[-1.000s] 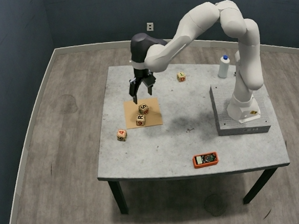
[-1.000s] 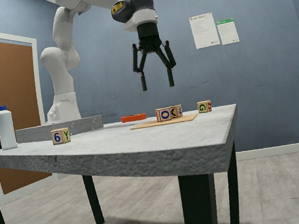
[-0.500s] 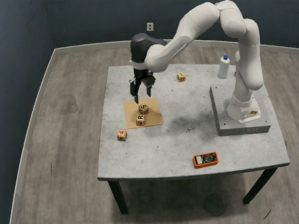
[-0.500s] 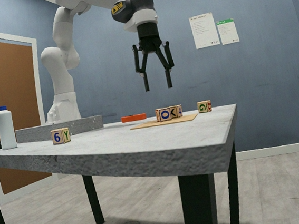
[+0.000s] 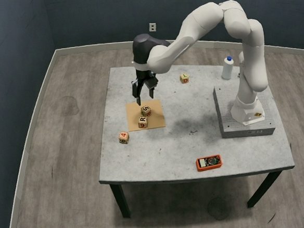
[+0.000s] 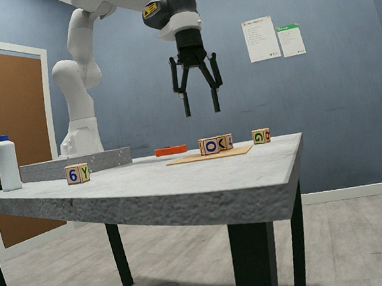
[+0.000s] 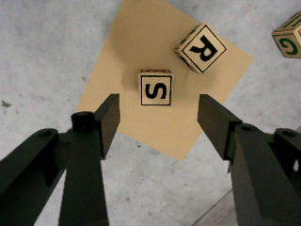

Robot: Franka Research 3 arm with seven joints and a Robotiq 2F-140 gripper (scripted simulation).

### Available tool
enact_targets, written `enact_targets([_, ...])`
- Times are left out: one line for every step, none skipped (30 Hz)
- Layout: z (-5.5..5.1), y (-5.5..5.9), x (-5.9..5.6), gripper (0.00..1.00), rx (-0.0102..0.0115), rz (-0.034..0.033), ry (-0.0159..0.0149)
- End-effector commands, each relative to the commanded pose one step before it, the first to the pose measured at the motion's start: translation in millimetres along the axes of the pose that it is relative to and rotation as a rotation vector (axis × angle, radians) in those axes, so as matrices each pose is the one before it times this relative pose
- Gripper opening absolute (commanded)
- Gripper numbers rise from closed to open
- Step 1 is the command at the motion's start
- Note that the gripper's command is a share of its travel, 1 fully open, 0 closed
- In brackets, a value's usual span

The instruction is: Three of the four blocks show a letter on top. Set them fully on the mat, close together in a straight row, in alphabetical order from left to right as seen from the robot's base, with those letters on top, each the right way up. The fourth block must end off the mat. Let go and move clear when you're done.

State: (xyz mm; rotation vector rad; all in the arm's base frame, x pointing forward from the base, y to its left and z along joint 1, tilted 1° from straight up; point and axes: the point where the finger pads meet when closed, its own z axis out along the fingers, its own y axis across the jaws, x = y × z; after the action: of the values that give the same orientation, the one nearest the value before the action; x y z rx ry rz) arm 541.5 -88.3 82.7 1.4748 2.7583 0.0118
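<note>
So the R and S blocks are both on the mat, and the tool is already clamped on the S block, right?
Not clamped. The exterior view shows the tool hanging partly open, well above the S block, gripping nothing. The R block and S block are both on the mat.

White bottle (image 5: 227, 68), orange multimeter (image 5: 208, 162), table (image 5: 155, 160)
</note>
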Motion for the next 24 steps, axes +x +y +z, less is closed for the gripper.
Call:
enact_targets([0.42,-0.93,0.94,0.55,0.00303,0.00407,0.00106])
enact_targets([0.13,0.0,0.0,0.55,0.00001,0.00001,-0.00001])
enact_targets([0.19,0.0,0.0,0.55,0.00002,0.00002,-0.00001])
enact_targets([0.26,0.0,0.0,0.55,0.00002,0.00002,-0.00001])
enact_targets([0.33,0.0,0.0,0.55,0.00003,0.00003,-0.00001])
enact_targets([0.41,0.0,0.0,0.55,0.00004,0.00004,-0.00002])
enact_targets([0.0,0.0,0.0,0.55,0.0,0.0,0.0])
enact_targets([0.0,0.0,0.0,0.55,0.0,0.0,0.0])
enact_targets([0.49,0.01,0.0,0.55,0.00004,0.00004,-0.00002])
enact_targets([0.58,0.01,0.0,0.55,0.00005,0.00005,-0.00002])
enact_targets([0.66,0.01,0.01,0.55,0.00006,0.00006,-0.00003])
enact_targets([0.75,0.01,0.01,0.55,0.00006,0.00006,-0.00003])
enact_targets([0.84,0.01,0.01,0.55,0.00007,0.00007,-0.00003])
enact_targets([0.93,0.01,0.0,0.55,0.0,0.0,0.0])
enact_targets([1.01,0.01,0.01,0.55,0.0,0.0,0.0])
enact_targets([1.09,0.01,0.01,0.55,0.0,0.0,0.0])
enact_targets([1.17,0.01,0.01,0.55,0.0,0.0,0.0])
enact_targets([1.24,0.01,0.01,0.55,0.0,0.0,0.0])
enact_targets([1.31,0.02,0.01,0.55,0.0,0.0,0.0])
enact_targets([1.37,0.01,0.01,0.55,0.0,0.0,0.0])
enact_targets([1.43,0.01,0.02,0.55,0.0,0.0,0.0])
enact_targets([1.47,0.02,0.01,0.55,0.0,0.0,0.0])
enact_targets([1.52,0.02,0.01,0.55,0.0,0.0,0.0])
enact_targets([0.0,0.0,0.0,0.55,0.0,0.0,0.0])
